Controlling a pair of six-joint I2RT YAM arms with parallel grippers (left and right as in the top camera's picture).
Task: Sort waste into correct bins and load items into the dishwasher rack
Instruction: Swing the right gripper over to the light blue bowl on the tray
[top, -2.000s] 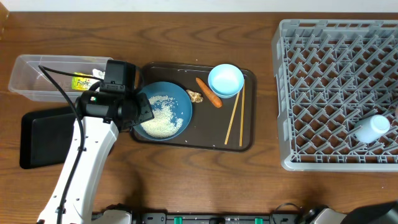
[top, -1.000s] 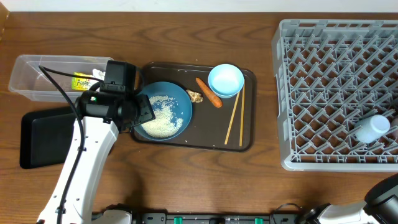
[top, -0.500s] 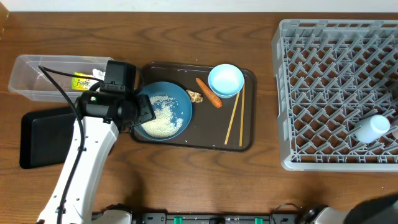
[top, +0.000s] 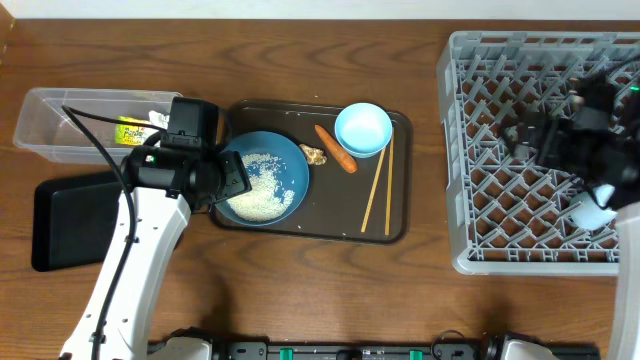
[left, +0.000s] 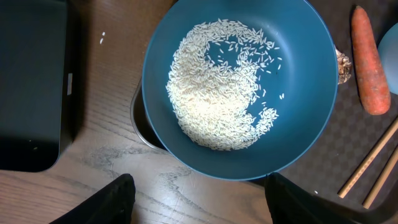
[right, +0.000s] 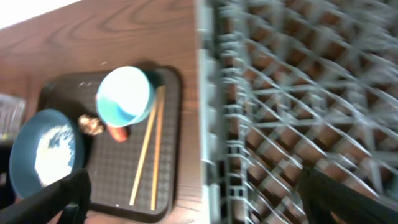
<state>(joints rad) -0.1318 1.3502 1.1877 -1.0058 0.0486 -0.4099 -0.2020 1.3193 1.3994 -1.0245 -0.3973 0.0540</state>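
My left gripper (left: 200, 183) hovers, fingers spread, over the rice bowl (left: 239, 87); my right gripper (right: 194, 179) hangs spread above the rack (right: 298, 93).

The left arm (top: 130, 260) slants up from the lower left, left gripper (left: 199, 190) spread wide. The right arm (top: 580, 145) is blurred at the right edge, right gripper (right: 205, 193) also spread.

Left arm (top: 135, 260): white link, black joint housings, black cable (top: 93, 135) looping alongside, small green indicator light (top: 152, 157). Right arm (top: 572, 140): black, motion-blurred. Left gripper (left: 198, 200) and right gripper (right: 202, 199): black fingertips (left: 111, 200).
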